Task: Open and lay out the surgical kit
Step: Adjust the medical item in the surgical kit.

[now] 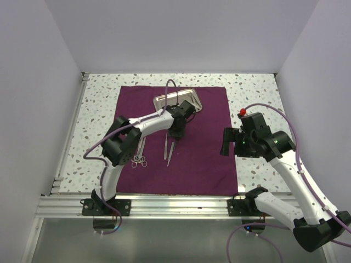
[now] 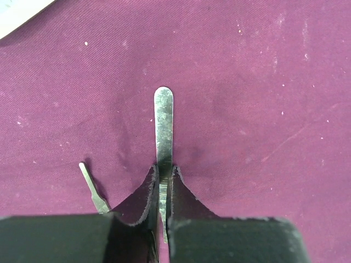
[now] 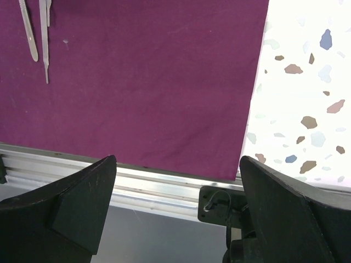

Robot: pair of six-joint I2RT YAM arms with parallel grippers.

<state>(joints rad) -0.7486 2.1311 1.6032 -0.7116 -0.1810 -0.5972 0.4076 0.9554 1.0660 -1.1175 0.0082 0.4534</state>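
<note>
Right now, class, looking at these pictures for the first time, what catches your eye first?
A maroon cloth lies spread flat across the speckled table, a shiny steel tray at its far edge. Near its centre the left end effector is shut on a thin steel instrument; the right end effector hangs open over the cloth's right edge.

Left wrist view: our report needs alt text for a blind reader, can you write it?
The left gripper has its jaws shut on a flat steel scalpel handle, whose rounded end points away across the maroon cloth. A second thin steel instrument lies on the cloth to the left.
</note>
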